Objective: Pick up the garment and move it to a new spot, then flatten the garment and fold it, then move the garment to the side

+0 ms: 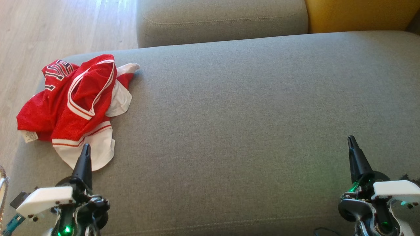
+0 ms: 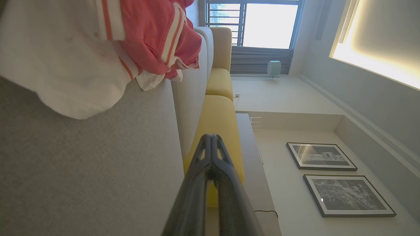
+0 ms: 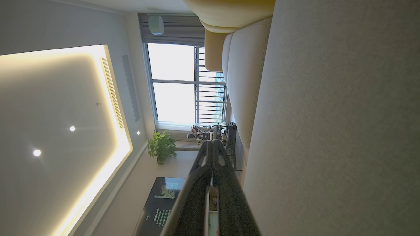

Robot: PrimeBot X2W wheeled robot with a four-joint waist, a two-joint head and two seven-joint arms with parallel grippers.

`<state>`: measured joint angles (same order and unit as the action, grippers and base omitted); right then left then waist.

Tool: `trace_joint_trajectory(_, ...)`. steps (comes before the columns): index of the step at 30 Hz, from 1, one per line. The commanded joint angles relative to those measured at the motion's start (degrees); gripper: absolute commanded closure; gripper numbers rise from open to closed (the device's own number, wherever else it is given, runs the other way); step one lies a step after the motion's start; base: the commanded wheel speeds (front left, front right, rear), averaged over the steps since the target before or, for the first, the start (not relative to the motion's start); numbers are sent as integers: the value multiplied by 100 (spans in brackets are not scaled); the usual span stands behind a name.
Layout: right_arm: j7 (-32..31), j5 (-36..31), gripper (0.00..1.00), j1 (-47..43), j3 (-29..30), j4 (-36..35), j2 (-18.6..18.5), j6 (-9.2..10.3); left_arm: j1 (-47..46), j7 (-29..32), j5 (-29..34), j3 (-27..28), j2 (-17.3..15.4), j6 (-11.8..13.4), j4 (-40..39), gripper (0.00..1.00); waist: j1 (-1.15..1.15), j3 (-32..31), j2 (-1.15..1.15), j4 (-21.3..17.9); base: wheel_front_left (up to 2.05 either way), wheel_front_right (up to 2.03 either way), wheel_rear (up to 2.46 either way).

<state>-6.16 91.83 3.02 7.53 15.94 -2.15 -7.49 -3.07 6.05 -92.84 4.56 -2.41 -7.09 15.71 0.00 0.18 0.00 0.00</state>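
Observation:
A crumpled red and white jersey (image 1: pixel 77 106) lies bunched at the far left of the grey sofa seat (image 1: pixel 246 124). Its white hem hangs toward the front. My left gripper (image 1: pixel 86 146) is shut with nothing in it, its tip just over the white hem's near edge. In the left wrist view the jersey (image 2: pixel 98 46) fills the upper left, apart from the closed left gripper (image 2: pixel 211 137). My right gripper (image 1: pixel 351 139) is shut and empty at the lower right, far from the garment. Its tip (image 3: pixel 212 142) points along the cushion.
A grey back cushion (image 1: pixel 223 19) and a yellow cushion (image 1: pixel 357 14) stand behind the seat. Wooden floor (image 1: pixel 39 36) lies past the sofa's left edge, close to the jersey. The wide middle and right of the seat offer free room.

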Motion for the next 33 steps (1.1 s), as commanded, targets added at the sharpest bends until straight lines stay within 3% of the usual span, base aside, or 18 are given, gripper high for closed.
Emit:
trace_joint_trajectory(1,-31,36,100,316,-104,-191,-73,0,-312,43,66,194,-47,-40,-168,100,0,0,0,0,0,0,0)
trace_joint_trajectory(33,-31,36,100,316,-104,-191,-73,0,-312,42,66,194,-47,-40,-168,100,0,0,0,0,0,0,0)
